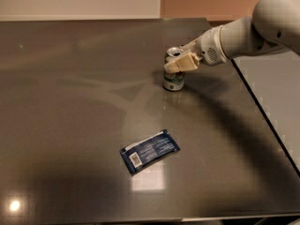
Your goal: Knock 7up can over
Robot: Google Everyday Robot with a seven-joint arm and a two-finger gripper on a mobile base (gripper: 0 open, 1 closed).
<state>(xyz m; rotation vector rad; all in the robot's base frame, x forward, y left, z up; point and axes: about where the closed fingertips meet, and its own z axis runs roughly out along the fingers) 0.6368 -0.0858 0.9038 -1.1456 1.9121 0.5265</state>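
Observation:
The 7up can (pixel 174 82) stands upright on the dark table (pixel 84 102), right of centre and towards the back. It has a silver top and a green band at its base. My gripper (pixel 181 63) comes in from the right on a white arm (pixel 243 34) and lies across the can's upper half, in front of it. It hides the middle of the can. I cannot tell whether it touches the can.
A flat dark-blue packet (pixel 150 151) lies on the table nearer the front, well apart from the can. The table's right edge (pixel 262 111) runs diagonally from under the arm towards the front right, with a lighter surface beyond it.

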